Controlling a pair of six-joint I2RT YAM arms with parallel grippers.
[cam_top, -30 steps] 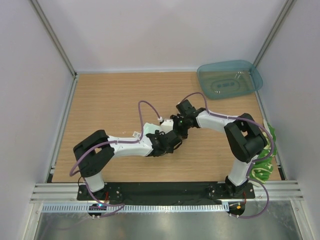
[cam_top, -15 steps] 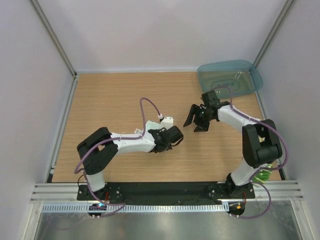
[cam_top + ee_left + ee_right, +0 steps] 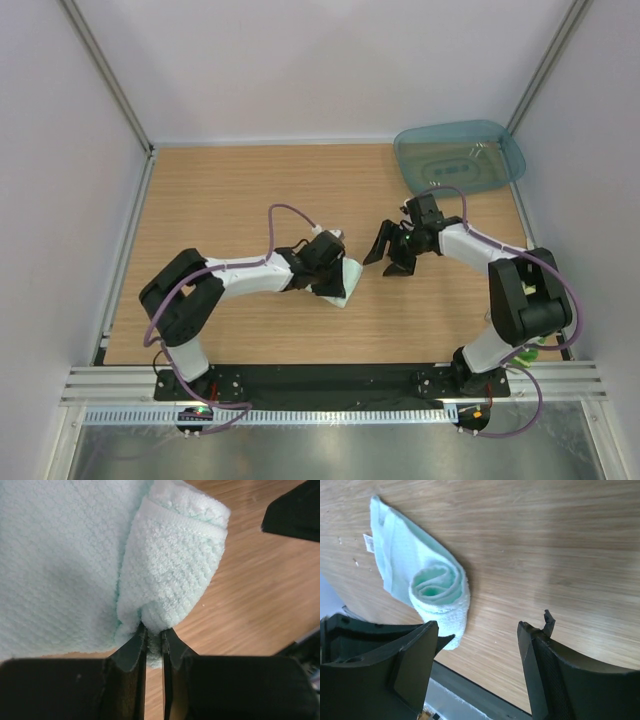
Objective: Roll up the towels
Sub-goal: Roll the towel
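The pale mint-white towel (image 3: 346,282) lies partly rolled on the wooden table; its rolled end (image 3: 175,565) sits beside the flat part (image 3: 60,565). My left gripper (image 3: 152,636) is shut on the near edge of the roll, with cloth pinched between its fingers. In the right wrist view the roll (image 3: 440,596) shows its spiral end. My right gripper (image 3: 390,252) hangs open just right of the towel, with nothing between its fingers (image 3: 477,630). A bit of the green-edged towel (image 3: 522,352) peeks out behind the right arm's base.
A translucent teal tray (image 3: 460,158) stands at the back right corner. White walls and metal posts close in the table on three sides. A black rail (image 3: 330,378) runs along the near edge.
My right gripper has opened and drawn away to the right of the towel. My left gripper has shut on the towel's roll, which now shows beside it.
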